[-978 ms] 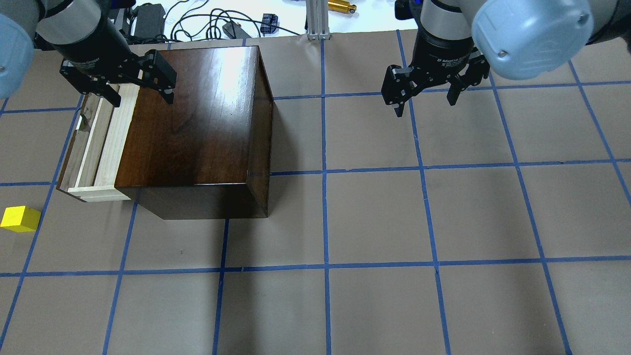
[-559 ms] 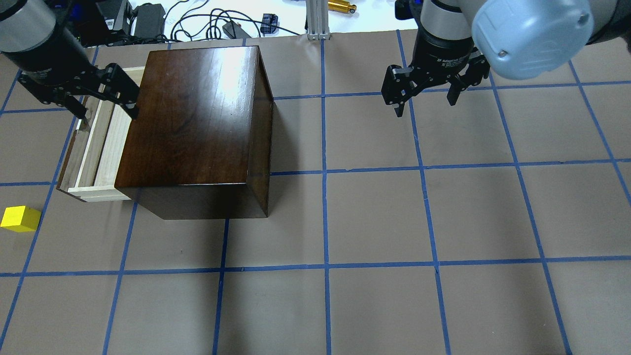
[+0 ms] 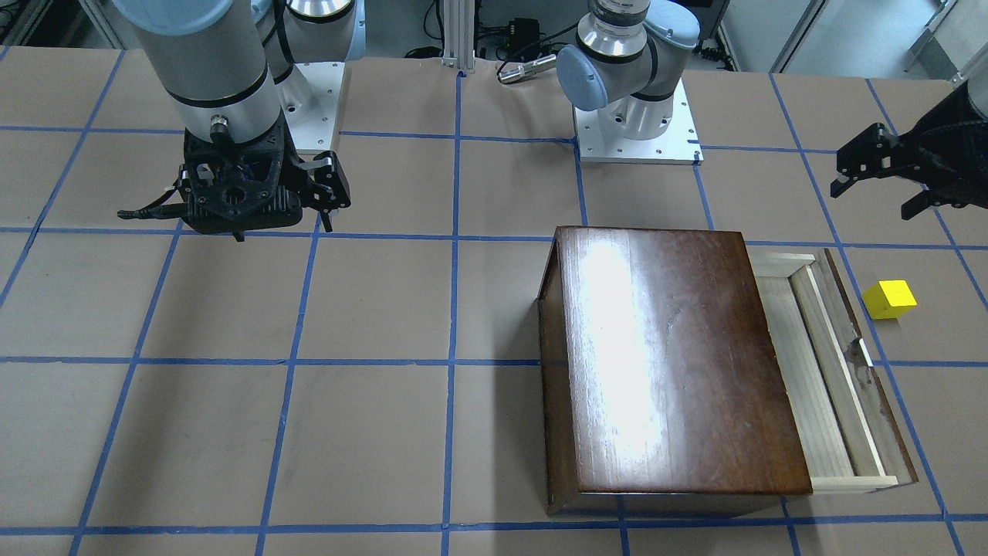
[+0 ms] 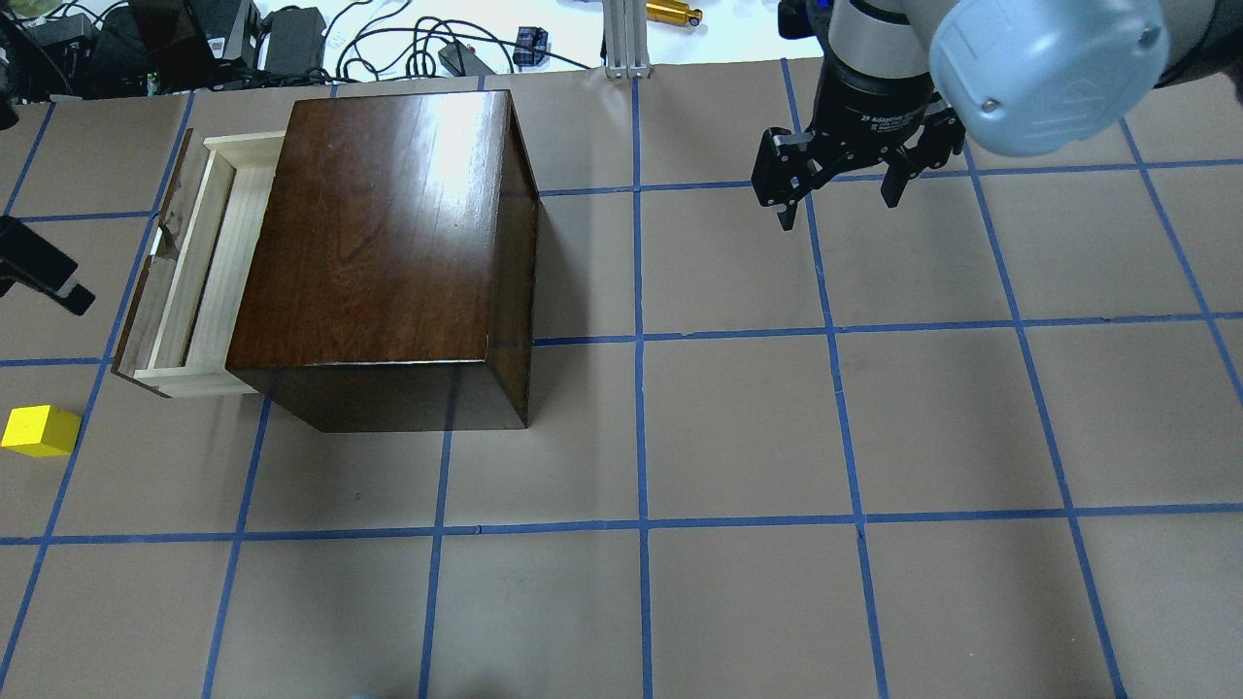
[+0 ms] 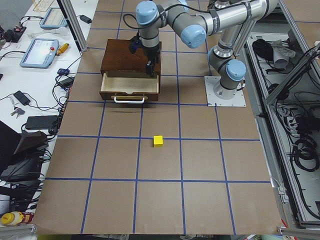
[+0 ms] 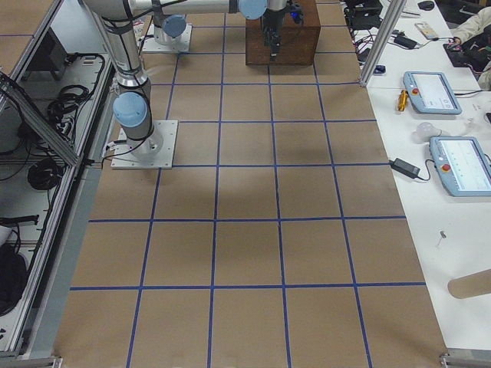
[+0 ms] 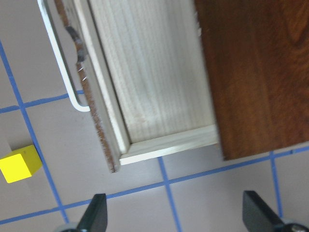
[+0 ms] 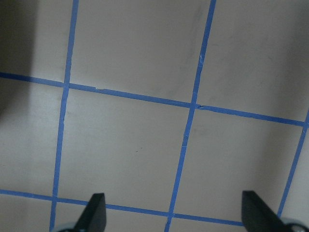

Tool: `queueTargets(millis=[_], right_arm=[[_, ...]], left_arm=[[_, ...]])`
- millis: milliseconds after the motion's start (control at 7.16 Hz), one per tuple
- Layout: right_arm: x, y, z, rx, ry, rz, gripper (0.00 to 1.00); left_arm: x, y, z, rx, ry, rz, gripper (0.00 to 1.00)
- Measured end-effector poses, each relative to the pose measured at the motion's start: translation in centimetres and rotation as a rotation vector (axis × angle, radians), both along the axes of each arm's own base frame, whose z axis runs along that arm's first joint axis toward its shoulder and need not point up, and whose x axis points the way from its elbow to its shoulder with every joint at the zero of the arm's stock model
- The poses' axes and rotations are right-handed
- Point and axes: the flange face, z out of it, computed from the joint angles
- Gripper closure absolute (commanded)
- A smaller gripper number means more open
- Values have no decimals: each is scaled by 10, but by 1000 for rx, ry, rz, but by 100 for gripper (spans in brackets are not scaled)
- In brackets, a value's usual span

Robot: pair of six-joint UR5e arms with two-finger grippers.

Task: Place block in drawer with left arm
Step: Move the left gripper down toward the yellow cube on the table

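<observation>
The yellow block (image 4: 39, 432) lies on the brown paper, apart from the open drawer's (image 4: 209, 262) near corner. It also shows in the front view (image 3: 889, 299) and the left wrist view (image 7: 19, 164). The drawer sticks out of the dark brown box (image 4: 388, 223) and looks empty. My left gripper (image 3: 872, 199) is open and empty, raised beside the drawer's handle side; the overhead view shows only one of its fingers (image 4: 49, 277), at the left edge. My right gripper (image 4: 837, 209) is open and empty over bare paper, well right of the box.
Cables and power bricks (image 4: 388, 39) lie beyond the table's far edge, next to an aluminium post (image 4: 621, 39). The arm bases (image 3: 633, 131) stand on the robot's side. Blue tape lines grid the paper.
My left gripper has moved left from above the drawer's far end, past the drawer, almost out of the overhead view. The right arm, box, drawer and block have not moved.
</observation>
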Motion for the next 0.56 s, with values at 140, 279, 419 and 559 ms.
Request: queueTargets(millis=[140, 279, 419, 559], right_arm=[[0, 0, 0, 0, 0, 0, 0], [0, 0, 0, 0, 0, 0, 0], [0, 0, 0, 0, 0, 0, 0], [0, 0, 0, 0, 0, 0, 0]], left_arm=[[37, 9, -17, 4, 24, -64, 0], [65, 16, -36, 16, 23, -145, 0], [89, 21, -57, 39, -3, -251, 0], [110, 26, -80, 50, -25, -339, 0]])
